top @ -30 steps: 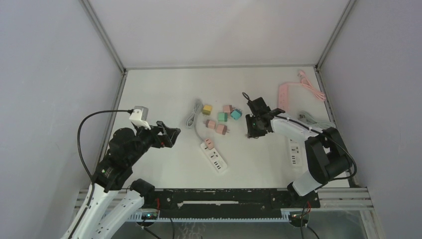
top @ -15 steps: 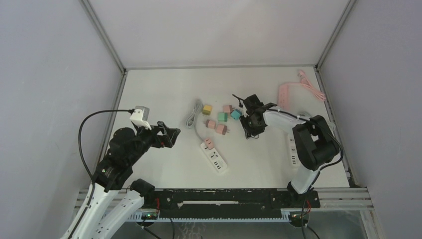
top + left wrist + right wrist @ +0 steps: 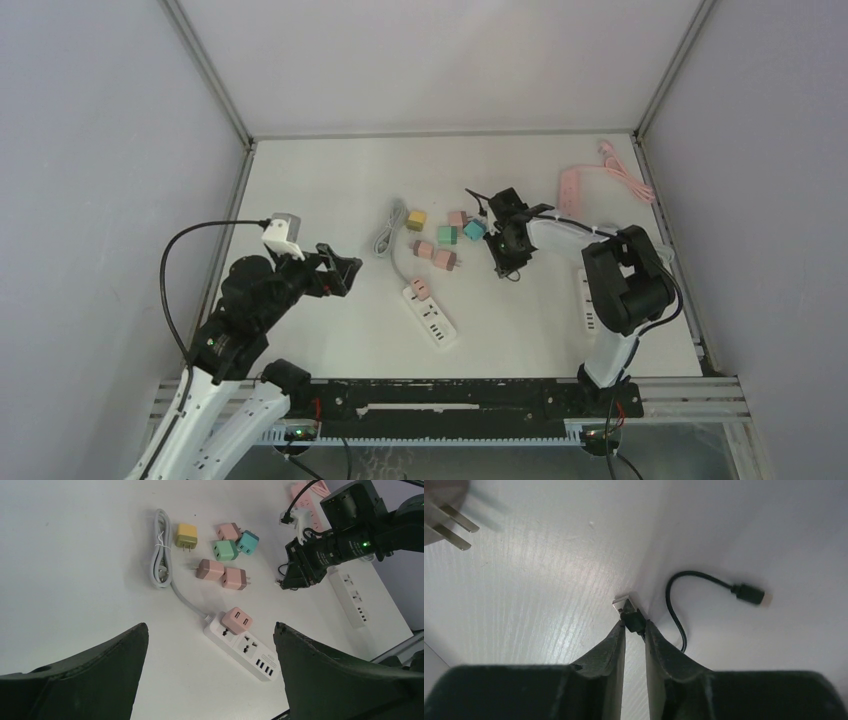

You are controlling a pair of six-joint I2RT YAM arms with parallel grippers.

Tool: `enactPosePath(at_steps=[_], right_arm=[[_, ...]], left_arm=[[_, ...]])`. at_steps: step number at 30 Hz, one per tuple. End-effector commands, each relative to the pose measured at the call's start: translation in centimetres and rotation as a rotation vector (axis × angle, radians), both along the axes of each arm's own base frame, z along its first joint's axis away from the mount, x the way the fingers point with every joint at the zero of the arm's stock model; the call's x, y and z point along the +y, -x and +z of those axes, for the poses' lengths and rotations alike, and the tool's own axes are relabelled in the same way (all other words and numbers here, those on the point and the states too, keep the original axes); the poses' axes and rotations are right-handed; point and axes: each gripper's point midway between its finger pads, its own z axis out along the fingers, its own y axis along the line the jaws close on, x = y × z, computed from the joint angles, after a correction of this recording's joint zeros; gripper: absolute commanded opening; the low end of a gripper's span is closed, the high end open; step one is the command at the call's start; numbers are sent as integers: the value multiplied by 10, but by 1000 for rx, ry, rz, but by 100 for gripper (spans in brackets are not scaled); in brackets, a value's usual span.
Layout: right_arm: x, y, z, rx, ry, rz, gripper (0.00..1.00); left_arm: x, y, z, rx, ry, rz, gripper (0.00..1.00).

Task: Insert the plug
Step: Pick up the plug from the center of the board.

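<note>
USB plug tight between right fingers, arm's elbow now farther left; left fingers wide apart.

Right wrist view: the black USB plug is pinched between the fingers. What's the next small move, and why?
Probably lift it slightly. The right gripper pinches the USB plug with its metal tip close to the table, and the white power strip lies well off to its left, so the plug needs clearance before travelling.

Open tabletop left of coiled grey cord and toward far wall. Adapter cluster packs gap between cord and right gripper, which pinches USB plug; pink adapter occupies white power strip end socket, remaining sockets open.
</note>
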Motion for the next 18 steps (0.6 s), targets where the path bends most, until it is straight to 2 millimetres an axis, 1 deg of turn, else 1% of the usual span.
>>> enactPosePath(at_steps=[1,5,9,15,18], right_arm=[[9,9,-5,34,13,28,21],[18,11,0,20,-3,28,8],[30,11,12,-13,-56,28,0],[40,10,32,-79,-116,25,0],[44,12,37,-94,-155,30,0]], left_arm=[[-2,-4,-4,-8,-4,-13,98],[-3,-4,-5,-4,0,-14,98],[-3,-4,-6,2,3,-18,98],[-10,-3,-4,13,37,-39,98],[-14,-2,-3,22,61,-49,98]])
